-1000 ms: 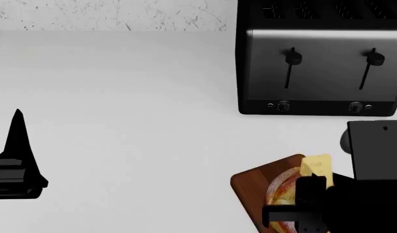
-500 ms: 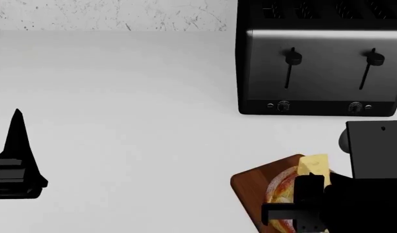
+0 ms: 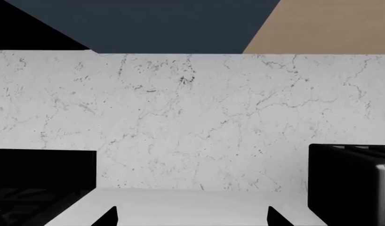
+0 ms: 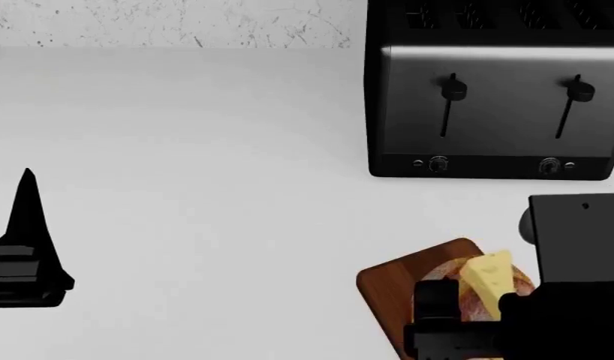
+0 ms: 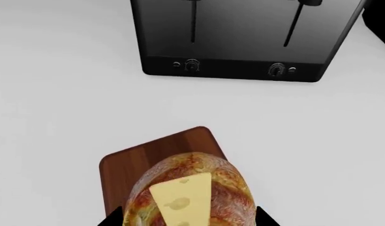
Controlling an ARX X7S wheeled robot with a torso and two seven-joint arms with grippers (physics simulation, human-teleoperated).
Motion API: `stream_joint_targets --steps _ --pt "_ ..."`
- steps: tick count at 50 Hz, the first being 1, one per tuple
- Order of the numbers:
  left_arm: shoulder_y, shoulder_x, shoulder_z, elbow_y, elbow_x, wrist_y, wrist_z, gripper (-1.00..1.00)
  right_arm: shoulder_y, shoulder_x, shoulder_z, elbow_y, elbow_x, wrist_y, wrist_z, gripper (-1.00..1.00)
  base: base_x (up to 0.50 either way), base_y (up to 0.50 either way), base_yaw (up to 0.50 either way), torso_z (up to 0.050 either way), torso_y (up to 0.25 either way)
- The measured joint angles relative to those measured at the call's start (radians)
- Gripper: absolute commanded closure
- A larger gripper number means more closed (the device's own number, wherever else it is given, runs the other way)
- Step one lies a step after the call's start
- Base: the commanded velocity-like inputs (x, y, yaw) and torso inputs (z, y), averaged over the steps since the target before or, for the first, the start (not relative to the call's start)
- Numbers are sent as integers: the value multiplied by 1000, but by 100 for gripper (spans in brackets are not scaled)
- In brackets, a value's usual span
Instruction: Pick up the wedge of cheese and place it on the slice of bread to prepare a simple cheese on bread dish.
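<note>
Loads of open worktop (image 4: 217, 150) on the left; the toaster (image 4: 498, 90) walls off the back right behind the wooden board (image 4: 392, 279).

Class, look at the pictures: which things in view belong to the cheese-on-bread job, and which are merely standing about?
Belong to the job:
wedge of cheese, lying on top of the bread
slice of bread, a round crusty loaf
right gripper, at the bread

Just standing about:
wooden board under the bread
toaster
left gripper, well away from the food
</note>
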Motion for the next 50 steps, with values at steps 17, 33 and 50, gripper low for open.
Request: stream_joint_targets --steps 17,33,50 --pt "-1 -4 3 1 -3 0 -4 -100 48 15 -21 -35 68 7 64 -100 0 0 0 0 0" --pt "-4 -7 6 1 -7 -3 -9 -100 188 34 -70 -91 217 14 202 -100 0 0 0 0 0" --pt "-4 -9 9 -3 -8 -1 -13 -100 335 43 -75 -187 311 -21 315 -100 0 0 0 0 0"
